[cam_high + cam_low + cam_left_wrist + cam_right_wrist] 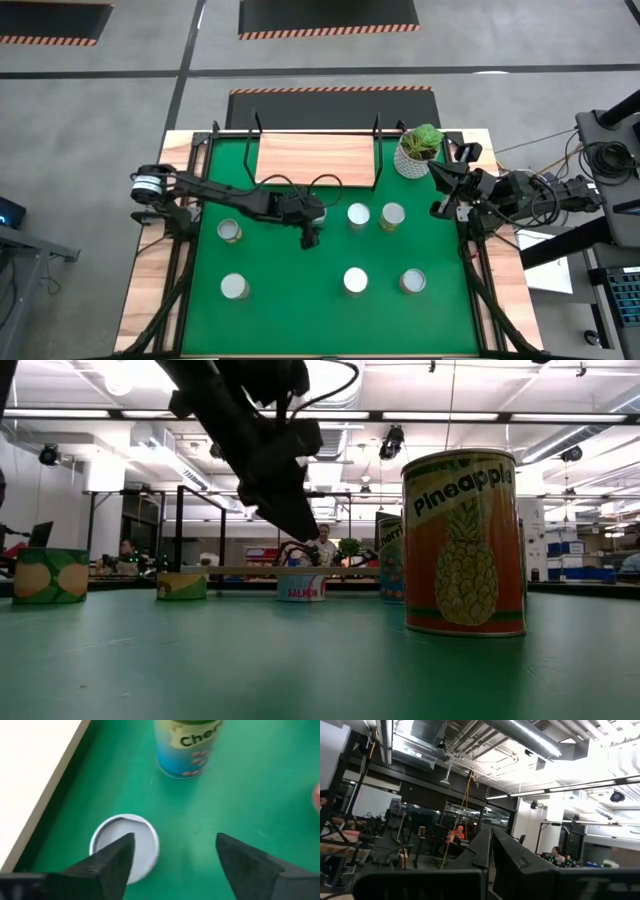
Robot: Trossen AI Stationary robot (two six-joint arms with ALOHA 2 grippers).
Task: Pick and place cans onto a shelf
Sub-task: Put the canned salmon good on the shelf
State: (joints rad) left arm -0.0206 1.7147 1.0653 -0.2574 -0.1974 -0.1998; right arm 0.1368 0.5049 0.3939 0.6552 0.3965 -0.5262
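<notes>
The shelf (315, 158) at upper centre of the high view holds no cans, so placing has not begun. Several cans (234, 287) stand scattered on the green mat (290, 300). The left gripper (309, 235), fingers wide and empty, hovers mid-frame over one can (125, 847); the right gripper (441, 207) waits shut at right.

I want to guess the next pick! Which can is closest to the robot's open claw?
The silver-topped can beside the left gripper, near the shelf. The other cans stand farther off on the green mat.
</notes>
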